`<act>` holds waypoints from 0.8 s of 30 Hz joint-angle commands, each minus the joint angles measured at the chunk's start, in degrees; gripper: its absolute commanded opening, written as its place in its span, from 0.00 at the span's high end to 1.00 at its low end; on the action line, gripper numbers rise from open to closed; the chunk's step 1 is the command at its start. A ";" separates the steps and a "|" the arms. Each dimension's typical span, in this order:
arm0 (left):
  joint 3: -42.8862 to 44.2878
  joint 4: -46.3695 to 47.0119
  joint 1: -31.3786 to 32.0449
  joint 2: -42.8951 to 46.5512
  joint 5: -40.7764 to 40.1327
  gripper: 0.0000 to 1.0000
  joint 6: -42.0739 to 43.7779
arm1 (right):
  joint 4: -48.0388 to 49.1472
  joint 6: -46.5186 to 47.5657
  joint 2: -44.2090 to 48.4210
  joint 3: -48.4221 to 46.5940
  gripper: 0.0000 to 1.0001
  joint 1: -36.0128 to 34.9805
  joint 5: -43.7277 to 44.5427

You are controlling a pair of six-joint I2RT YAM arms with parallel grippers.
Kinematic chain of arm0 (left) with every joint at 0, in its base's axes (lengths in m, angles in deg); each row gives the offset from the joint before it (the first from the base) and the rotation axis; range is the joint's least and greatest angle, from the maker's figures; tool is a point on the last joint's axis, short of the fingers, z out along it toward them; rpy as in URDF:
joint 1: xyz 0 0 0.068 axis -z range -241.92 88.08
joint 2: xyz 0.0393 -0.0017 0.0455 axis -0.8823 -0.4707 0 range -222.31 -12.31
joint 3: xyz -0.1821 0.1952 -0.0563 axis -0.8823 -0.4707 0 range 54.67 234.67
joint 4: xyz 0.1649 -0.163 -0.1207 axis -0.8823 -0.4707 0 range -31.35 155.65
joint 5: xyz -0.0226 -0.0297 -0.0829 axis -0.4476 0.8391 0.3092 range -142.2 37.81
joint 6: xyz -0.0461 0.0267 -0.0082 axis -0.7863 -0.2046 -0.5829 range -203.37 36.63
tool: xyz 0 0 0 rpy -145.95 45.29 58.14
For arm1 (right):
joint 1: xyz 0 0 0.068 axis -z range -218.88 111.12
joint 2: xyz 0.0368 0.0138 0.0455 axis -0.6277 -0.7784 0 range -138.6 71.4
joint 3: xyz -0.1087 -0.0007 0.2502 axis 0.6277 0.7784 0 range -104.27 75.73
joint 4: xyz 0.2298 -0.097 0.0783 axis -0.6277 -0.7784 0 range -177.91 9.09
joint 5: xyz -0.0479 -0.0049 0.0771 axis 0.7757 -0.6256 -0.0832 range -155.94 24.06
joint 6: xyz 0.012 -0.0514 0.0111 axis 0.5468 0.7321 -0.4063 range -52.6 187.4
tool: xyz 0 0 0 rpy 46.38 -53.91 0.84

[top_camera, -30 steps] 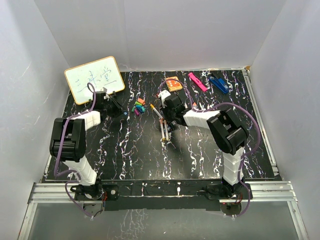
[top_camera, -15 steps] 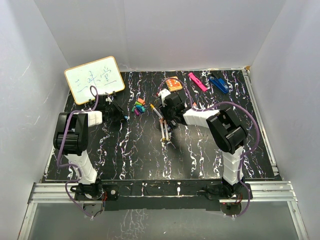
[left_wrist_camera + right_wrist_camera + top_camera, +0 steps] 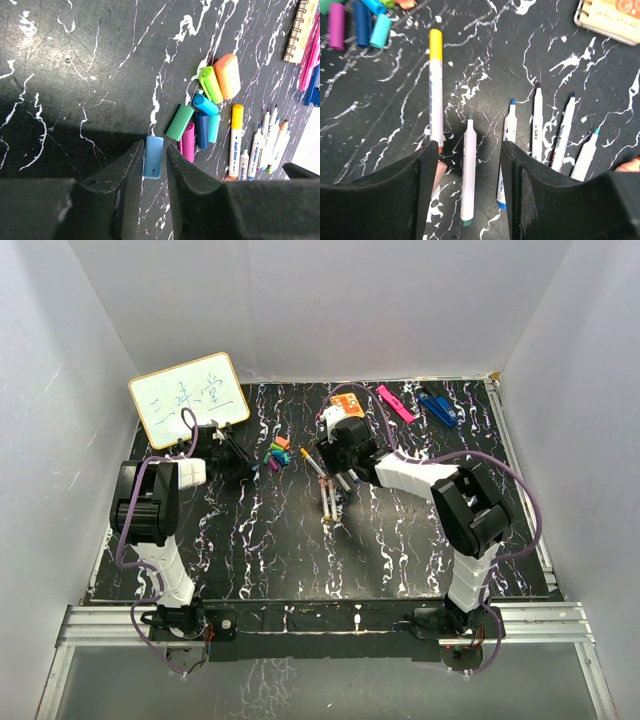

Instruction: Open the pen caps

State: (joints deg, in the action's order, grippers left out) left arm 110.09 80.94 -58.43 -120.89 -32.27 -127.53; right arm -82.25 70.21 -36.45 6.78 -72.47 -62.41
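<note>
I read the bench [image 3: 75,60] as a matt black stone-look sheet, veined white and lightly scuffed. The pen caps [image 3: 210,85] look like smooth satin plastic; the pens [image 3: 436,90] have glossy white plastic barrels. My left tool [image 3: 153,146] is dull black plastic.

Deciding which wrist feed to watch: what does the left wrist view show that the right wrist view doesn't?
Only the left wrist: a pale blue plastic cap lying between the left fingers. Only the right wrist: the right fingers spread either side of an uncapped white marker with a green end. Both: the yellow-capped white marker, the magenta cap, navy cap and teal cap, and the spiral-bound notebook.
</note>
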 commanded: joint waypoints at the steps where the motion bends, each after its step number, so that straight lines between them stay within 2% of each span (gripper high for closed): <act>1: 1.53 0.09 -0.32 -0.77 0.56 0.74 -0.11 | 0.79 -1.41 4.10 -1.27 0.49 0.12 -2.67; 5: 1.49 0.03 -0.32 -0.28 0.64 0.67 -0.39 | -0.35 -1.74 2.30 -3.61 0.45 0.03 -4.10; 12: -0.92 -0.90 -0.78 6.38 -1.56 0.40 -0.59 | -2.82 -1.75 -3.46 -9.66 0.44 -0.59 -5.44; 15: -3.44 -0.67 -1.22 11.74 -3.35 0.24 -0.53 | -3.65 -1.73 -5.73 -11.93 0.44 -0.75 -5.62; 17: -4.91 -0.36 -1.41 15.43 -4.27 0.05 -0.57 | -4.04 -1.75 -7.01 -13.09 0.44 -0.86 -5.67; 19: -6.04 0.25 -1.57 18.76 -4.10 0.01 -0.59 | -4.33 -1.75 -8.12 -13.95 0.44 -0.89 -5.79; 24: -7.13 1.85 -2.19 23.87 -0.51 0.01 -2.16 | -5.24 -1.75 -10.71 -15.91 0.44 -1.33 -6.06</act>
State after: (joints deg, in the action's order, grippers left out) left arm 103.73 80.99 -59.99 -101.81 -35.11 -128.58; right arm -87.74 68.75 -45.85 -5.09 -73.19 -67.89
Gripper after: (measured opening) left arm 0.983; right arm 0.559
